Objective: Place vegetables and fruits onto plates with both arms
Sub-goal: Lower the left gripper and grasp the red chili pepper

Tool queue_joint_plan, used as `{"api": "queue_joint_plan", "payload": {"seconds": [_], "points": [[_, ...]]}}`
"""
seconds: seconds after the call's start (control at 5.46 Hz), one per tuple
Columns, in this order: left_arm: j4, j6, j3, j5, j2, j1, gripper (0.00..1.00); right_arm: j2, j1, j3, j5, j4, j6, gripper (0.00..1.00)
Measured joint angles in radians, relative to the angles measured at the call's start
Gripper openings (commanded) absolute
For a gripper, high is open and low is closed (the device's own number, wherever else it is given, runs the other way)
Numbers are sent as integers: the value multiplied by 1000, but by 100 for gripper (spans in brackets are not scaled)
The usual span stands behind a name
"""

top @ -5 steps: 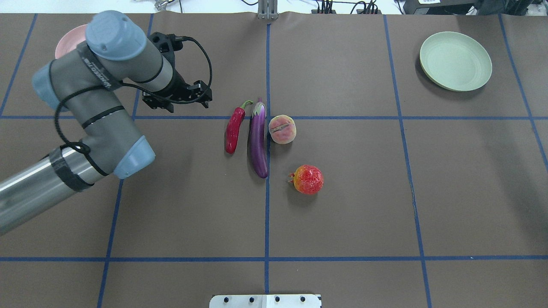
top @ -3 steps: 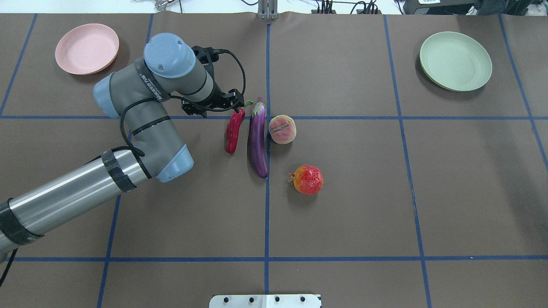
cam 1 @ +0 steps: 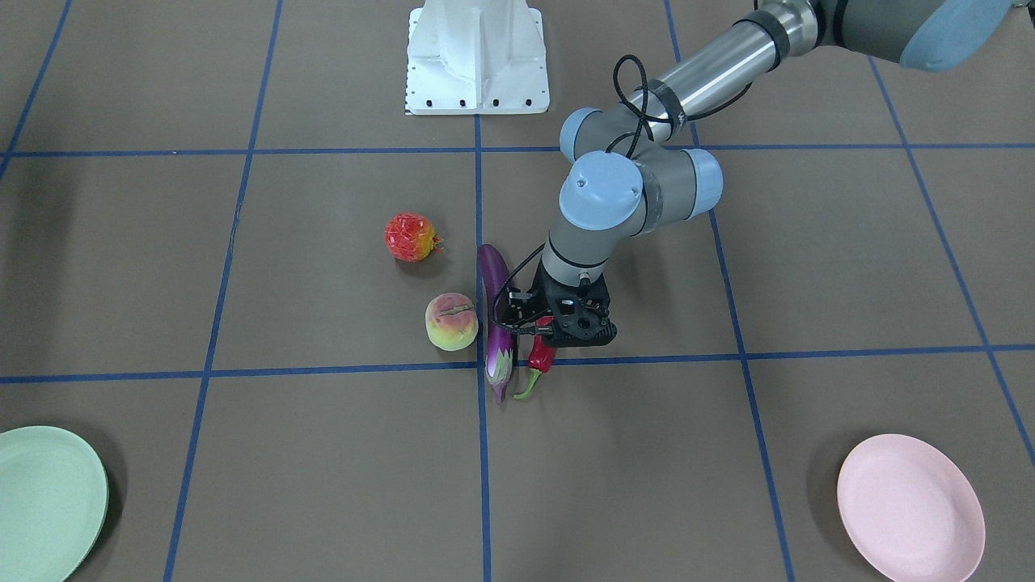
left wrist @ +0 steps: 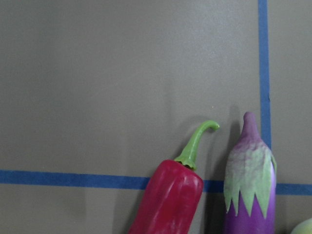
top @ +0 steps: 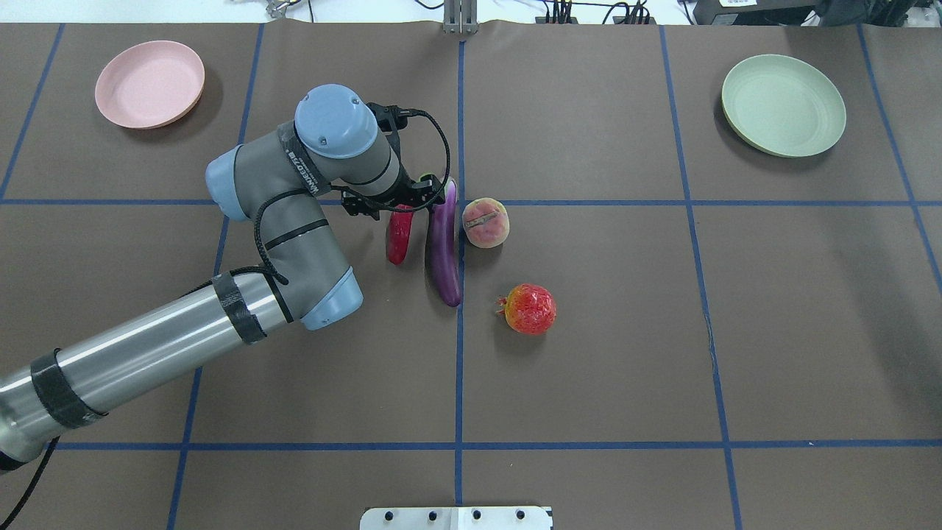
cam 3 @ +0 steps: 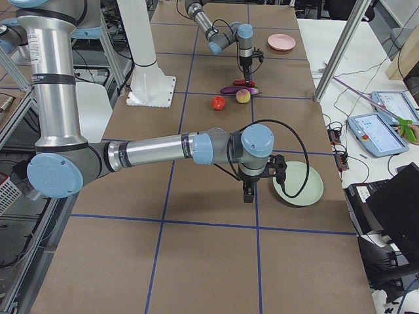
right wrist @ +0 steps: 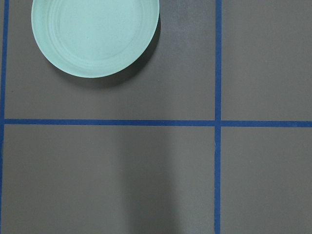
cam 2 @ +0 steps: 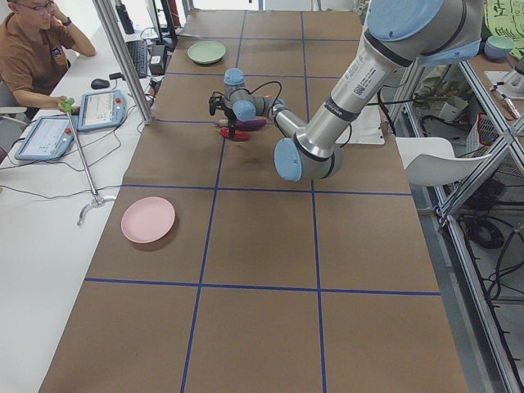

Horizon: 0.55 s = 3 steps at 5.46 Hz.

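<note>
The red chili pepper point(top: 398, 239) and the purple eggplant point(top: 444, 250) lie side by side at mid-table, with the peach point(top: 486, 222) just right of the eggplant and the pomegranate-like ball point(top: 530, 309) nearer me. My left gripper point(top: 397, 202) hangs open over the chili's stem end; in the front view the gripper point(cam 1: 558, 323) stands over the chili point(cam 1: 540, 357). The left wrist view shows the chili point(left wrist: 170, 200) and the eggplant point(left wrist: 249, 195), no fingers. My right gripper point(cam 3: 249, 195) shows only in the right side view, beside the mint green plate point(cam 3: 298, 183); I cannot tell its state.
The pink plate point(top: 149, 83) sits empty at the far left corner, the green plate point(top: 782, 105) empty at the far right. The white base block point(top: 456, 517) is at the near edge. An operator point(cam 2: 33, 49) sits beyond the table's far side.
My left arm has swung right from beside the pink plate to over the chili's stem end. The fruits, vegetables and plates have not moved.
</note>
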Motion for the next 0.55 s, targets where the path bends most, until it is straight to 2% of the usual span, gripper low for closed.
{"api": "queue_joint_plan", "payload": {"seconds": [0.55], "points": [[-1,5,9,0,2,-2,91,0,0,0,0,0,0,100]]}}
